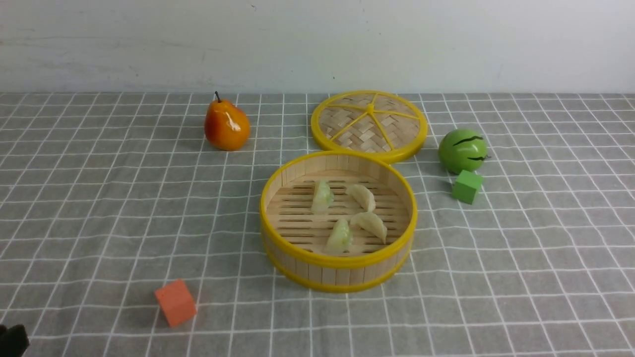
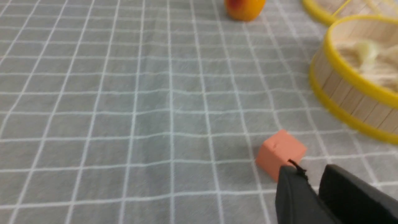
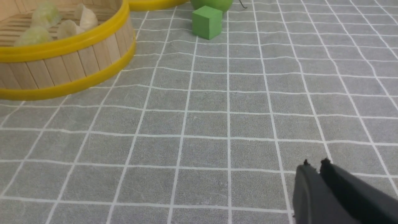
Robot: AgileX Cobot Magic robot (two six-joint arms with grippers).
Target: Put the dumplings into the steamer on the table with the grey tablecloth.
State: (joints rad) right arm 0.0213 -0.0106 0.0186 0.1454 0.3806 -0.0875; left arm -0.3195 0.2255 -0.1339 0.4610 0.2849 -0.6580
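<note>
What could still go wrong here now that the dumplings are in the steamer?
The left gripper hovers above the table, close to the orange cube; a careless move could knock it. The lid lies flat behind the steamer; bumping the steamer might jostle the four dumplings inside.

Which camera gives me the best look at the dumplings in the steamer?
Front view: all four dumplings lie unobstructed on the steamer floor. Right wrist view shows them partly behind the rim; left wrist view shows only a blur.

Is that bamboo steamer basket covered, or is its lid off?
Uncovered. The steamer stands open-topped with four dumplings visible on its slatted floor, while the woven lid lies flat on the tablecloth behind it.
</note>
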